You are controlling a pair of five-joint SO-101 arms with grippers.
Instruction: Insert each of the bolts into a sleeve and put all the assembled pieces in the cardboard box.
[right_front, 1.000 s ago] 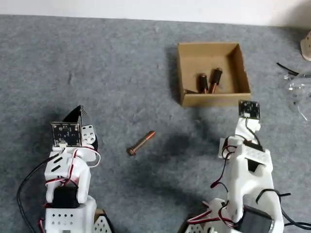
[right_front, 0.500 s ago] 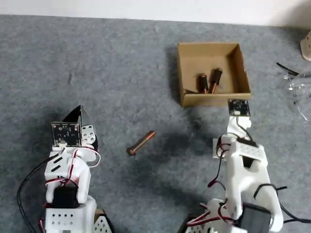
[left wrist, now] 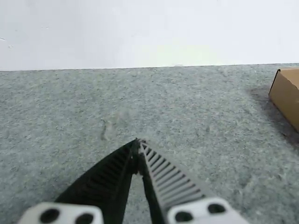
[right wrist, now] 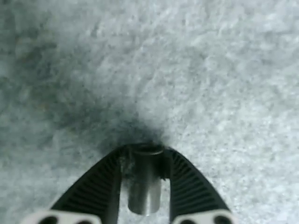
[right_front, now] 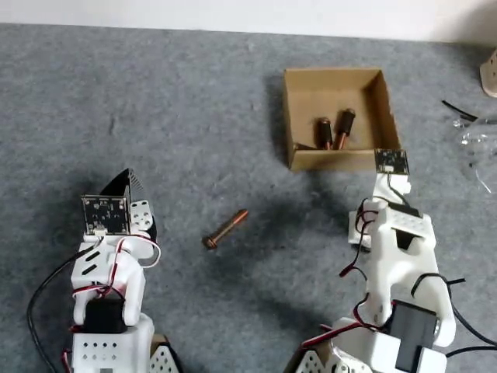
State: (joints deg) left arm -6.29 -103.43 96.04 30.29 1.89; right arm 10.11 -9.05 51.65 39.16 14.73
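The left gripper (left wrist: 138, 145) sits closed and empty, well above the carpet (right_front: 194, 116). The bolt (right_front: 226, 228) lies loose on the carpet, well apart from both grippers. Farther back and right stands the box (right_front: 342, 160), with three pieces (right_front: 344, 124) inside. Near its front wall, the right gripper (right wrist: 145, 156) clamps what looks like a metal sleeve (right wrist: 145, 186).

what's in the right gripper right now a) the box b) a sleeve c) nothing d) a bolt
b: the right wrist view shows the right gripper shut on a short grey metal sleeve, while the loose bolt lies on the carpet.
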